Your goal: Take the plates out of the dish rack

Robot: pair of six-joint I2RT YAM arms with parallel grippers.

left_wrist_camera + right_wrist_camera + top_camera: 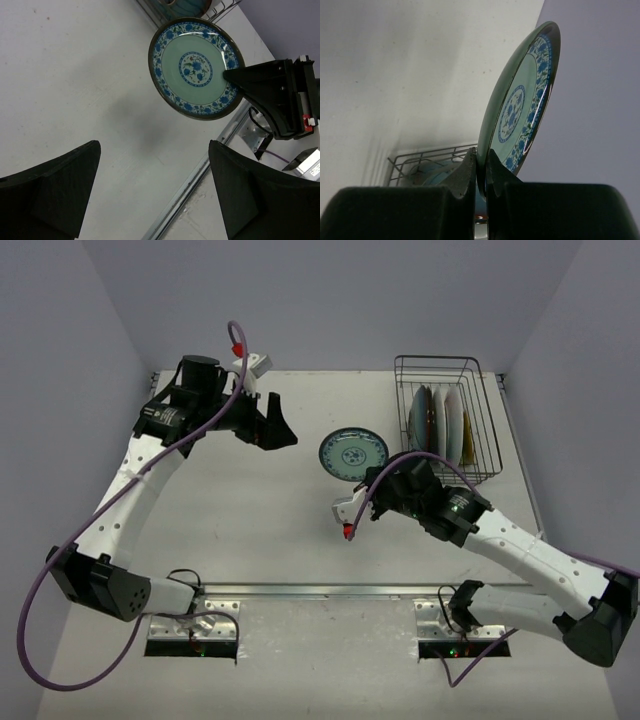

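From above, we see the right gripper (378, 478) pinching the rim of the patterned plate (353, 454), which is over the table (250, 540) just left of the rack (484, 425). Several more plates (438, 420) stand on edge in the rack. The left gripper (282, 428) hovers well to the patterned plate's left, jaws spread with nothing between them. In the left wrist view, we look between its wide-apart fingers (55, 190) at the patterned plate (195, 67), its rim clamped by the right gripper (227, 76), with a corner of the rack (150, 12) at the top edge. In the right wrist view, we see the jaws pressed onto the plate's edge; the patterned plate (520, 100) rises tilted from them, and the rack (427, 157) lies behind.
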